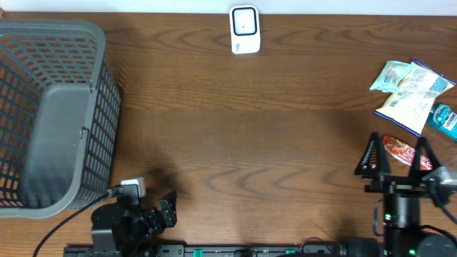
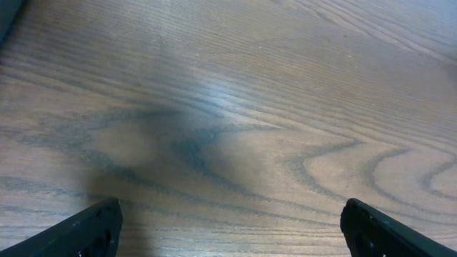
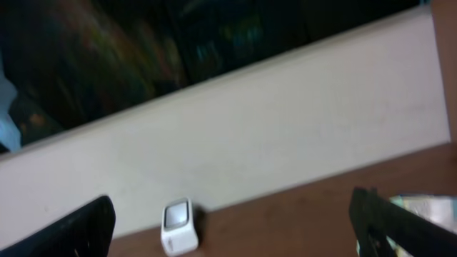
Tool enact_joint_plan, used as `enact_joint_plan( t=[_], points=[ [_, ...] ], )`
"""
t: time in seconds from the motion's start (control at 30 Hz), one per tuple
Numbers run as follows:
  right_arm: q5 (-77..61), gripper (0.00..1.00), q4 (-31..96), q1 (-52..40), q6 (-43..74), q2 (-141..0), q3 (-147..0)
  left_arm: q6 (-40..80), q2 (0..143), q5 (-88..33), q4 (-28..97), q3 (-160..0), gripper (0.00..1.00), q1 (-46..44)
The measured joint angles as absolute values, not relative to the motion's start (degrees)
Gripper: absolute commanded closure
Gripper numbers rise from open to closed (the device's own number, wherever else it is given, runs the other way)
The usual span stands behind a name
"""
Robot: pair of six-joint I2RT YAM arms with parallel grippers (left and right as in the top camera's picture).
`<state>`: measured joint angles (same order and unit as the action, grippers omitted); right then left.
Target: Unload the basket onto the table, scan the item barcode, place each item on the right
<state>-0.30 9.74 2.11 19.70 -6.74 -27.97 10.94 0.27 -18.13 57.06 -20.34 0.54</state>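
Overhead, a grey mesh basket [image 1: 53, 30] stands at the far left of the wooden table [image 1: 285, 128]. Just beside its near corner is the left gripper [image 1: 168, 208]. The left wrist view shows its fingers spread wide with only bare wood grain between them, so it holds nothing. At the far edge, about midway across, the white scanner [image 1: 244, 29] stands upright, well apart from both arms. Toward the near right, the right gripper [image 1: 398, 158] is also spread to its full width and holds nothing. A red packet [image 1: 398, 148] shows between its fingers from above, but it lies well below them. Farther right lies a cluster of items: two pale snack packets [image 1: 414, 89] overlapping, and a blue bottle [image 1: 446, 120] at the table's right edge.
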Motion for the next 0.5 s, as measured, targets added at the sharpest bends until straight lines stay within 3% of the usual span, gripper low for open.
enact_joint_plan(
  t=[0.23,0.5],
  points=[
    [-0.23,0.01,-0.08,2.13,19.70,-0.89,-14.55,10.94,0.27,-18.13,57.06,-20.34,0.02,0.54],
    [1.89,0.01,-2.59,2.11,19.70,-0.78,-6.20,10.96,0.27,-18.13,57.06,-20.34,0.02,0.54]
  ],
)
